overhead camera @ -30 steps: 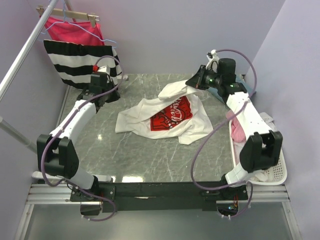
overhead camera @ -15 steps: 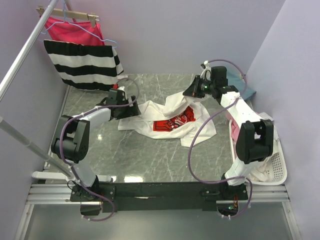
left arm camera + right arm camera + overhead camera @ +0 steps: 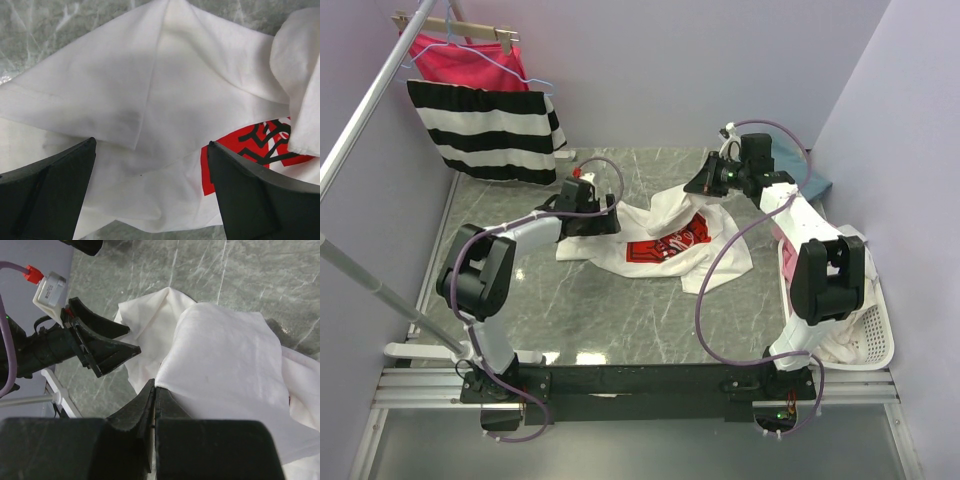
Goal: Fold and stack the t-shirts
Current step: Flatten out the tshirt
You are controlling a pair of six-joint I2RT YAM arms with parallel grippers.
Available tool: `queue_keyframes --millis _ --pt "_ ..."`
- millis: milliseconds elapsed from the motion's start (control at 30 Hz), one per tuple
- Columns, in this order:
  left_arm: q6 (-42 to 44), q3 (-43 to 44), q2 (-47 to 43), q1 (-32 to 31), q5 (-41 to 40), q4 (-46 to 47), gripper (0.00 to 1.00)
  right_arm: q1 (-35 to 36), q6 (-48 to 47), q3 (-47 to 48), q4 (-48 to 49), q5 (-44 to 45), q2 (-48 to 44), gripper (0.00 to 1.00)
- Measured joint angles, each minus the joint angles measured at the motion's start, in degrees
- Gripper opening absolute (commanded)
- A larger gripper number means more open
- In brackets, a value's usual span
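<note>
A white t-shirt with a red square logo (image 3: 665, 240) lies crumpled in the middle of the marble table. My left gripper (image 3: 608, 216) hovers over its left part, jaws wide open. In the left wrist view the gripper (image 3: 151, 145) has white cloth (image 3: 150, 75) and the logo's corner (image 3: 250, 145) below it, nothing pinched. My right gripper (image 3: 704, 186) is shut on a lifted fold at the shirt's back right. The right wrist view shows that gripper (image 3: 154, 383) closed on the cloth's edge (image 3: 225, 355), with the left gripper (image 3: 107, 347) beyond.
A white basket (image 3: 880, 355) with pale and pink clothes (image 3: 790, 258) stands at the right edge. A teal-blue cloth (image 3: 817, 187) lies behind the right arm. A striped garment (image 3: 485, 130) and a red-pink one (image 3: 460, 60) hang from a rail (image 3: 370, 100) at back left.
The left arm swung from near the striped garment to the shirt's left side and its gripper opened. The right gripper, still shut on the fold, moved slightly; the shirt bunched up.
</note>
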Motion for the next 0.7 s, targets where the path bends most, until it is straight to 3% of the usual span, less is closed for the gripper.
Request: queue_keyframes --millis 367,600,700 --pt "3.1 -0.02 -4.94 -1.42 -11.3 -6.62 0.99 0.0 0.0 0.0 0.0 -0.22 0.02 0.0" --pt "4.74 -0.48 -5.44 -1.42 -14.43 -7.76 0.99 0.0 -0.07 0.0 -0.17 -0.22 0.0 0.0" --pt "5.44 -0.61 -4.76 -1.42 -15.1 -7.96 0.94 0.0 -0.26 0.0 -0.26 -0.2 0.0 0.0"
